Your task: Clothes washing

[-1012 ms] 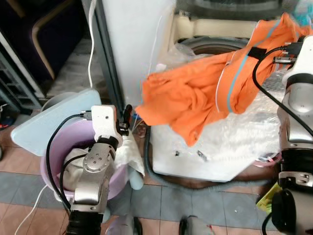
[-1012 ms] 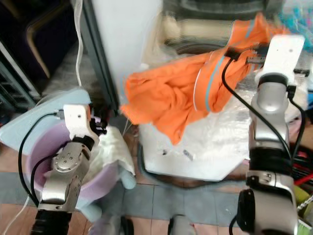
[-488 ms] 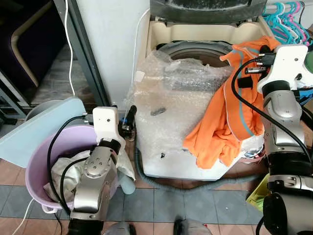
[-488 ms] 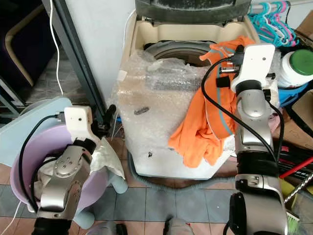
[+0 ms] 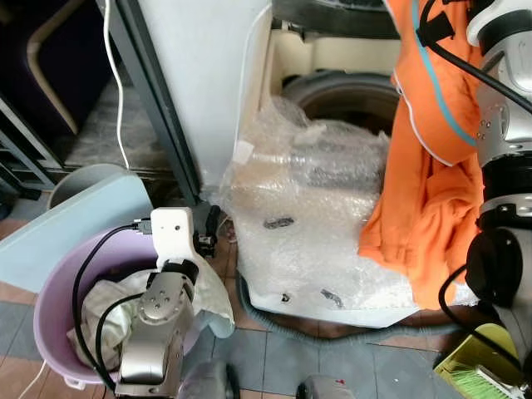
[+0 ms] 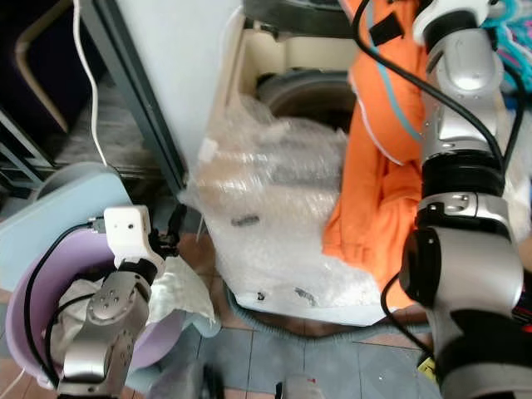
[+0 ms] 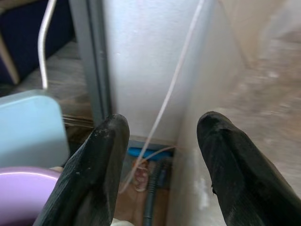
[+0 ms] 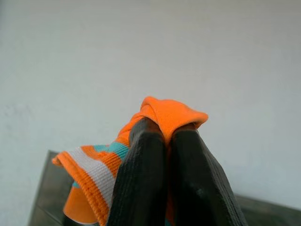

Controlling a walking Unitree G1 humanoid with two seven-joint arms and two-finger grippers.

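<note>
An orange garment (image 5: 424, 166) with a teal stripe hangs from high at the right, down past the front right corner of the top-loading washing machine (image 5: 287, 62). My right gripper (image 8: 167, 136) is shut on a fold of its orange fabric. The drum opening (image 5: 345, 96) lies just left of the hanging cloth. Low at the left, my left gripper (image 7: 162, 141) is open and holds nothing. It hovers by the rim of a purple basin (image 5: 54, 278) that holds white laundry (image 5: 108, 307).
Bubble wrap (image 5: 307, 216) covers the machine's front. A grey metal post (image 5: 158, 108) and a white cable (image 5: 116, 91) stand left of it. A pale blue board (image 5: 75, 216) leans behind the basin. A grey hose (image 5: 274, 320) lies on the tiled floor, and a yellow-green broom (image 5: 478, 374) is at bottom right.
My right arm has risen with the orange garment, which was draped over the machine's front and now hangs down straight. The camera has shifted. The left arm stays by the basin.
</note>
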